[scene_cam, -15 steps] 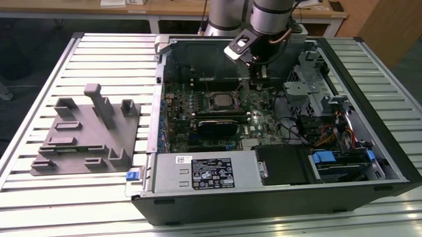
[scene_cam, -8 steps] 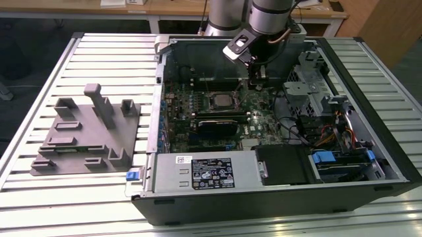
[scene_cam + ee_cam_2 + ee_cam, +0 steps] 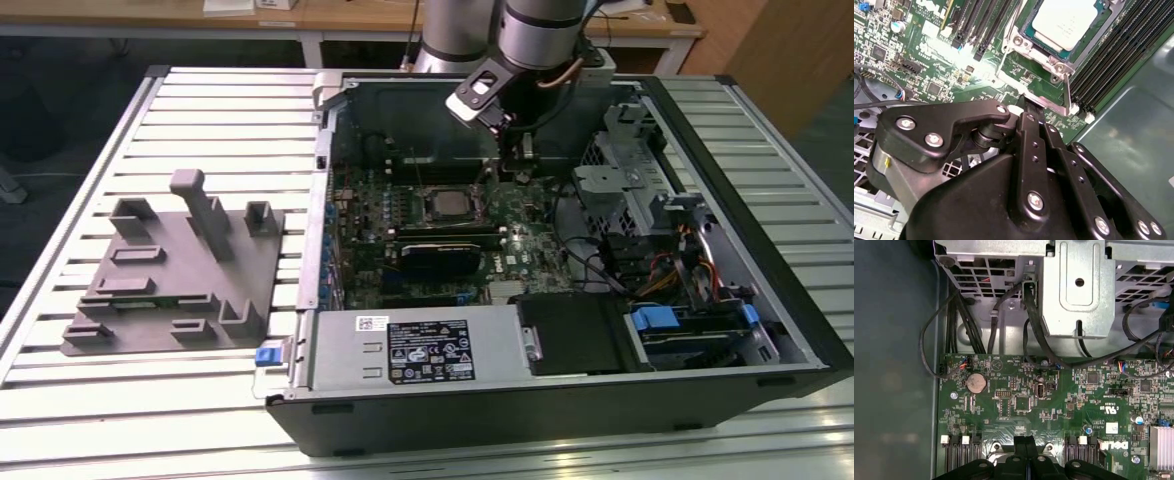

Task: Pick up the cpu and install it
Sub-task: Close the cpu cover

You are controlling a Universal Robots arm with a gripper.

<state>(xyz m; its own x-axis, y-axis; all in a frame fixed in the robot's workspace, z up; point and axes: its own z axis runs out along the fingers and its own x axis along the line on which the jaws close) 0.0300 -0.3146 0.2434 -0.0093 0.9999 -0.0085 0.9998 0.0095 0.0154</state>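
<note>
The cpu [image 3: 1066,22] had a pale, satin-smooth metal top inside a bright bare-metal frame [image 3: 1024,42]. The motherboard [image 3: 1054,405] was glossy green. The gripper [image 3: 1030,106] looked matt black with shiny screws. The tray [image 3: 167,275] was dull grey plastic, the table [image 3: 214,110] ribbed pale metal.

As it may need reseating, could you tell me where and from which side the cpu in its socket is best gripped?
Probably from straight above, on two opposite sides of its raised silver top: the cpu lies flat inside the socket's metal frame, which surrounds its rim and leaves no sideways approach.
</note>
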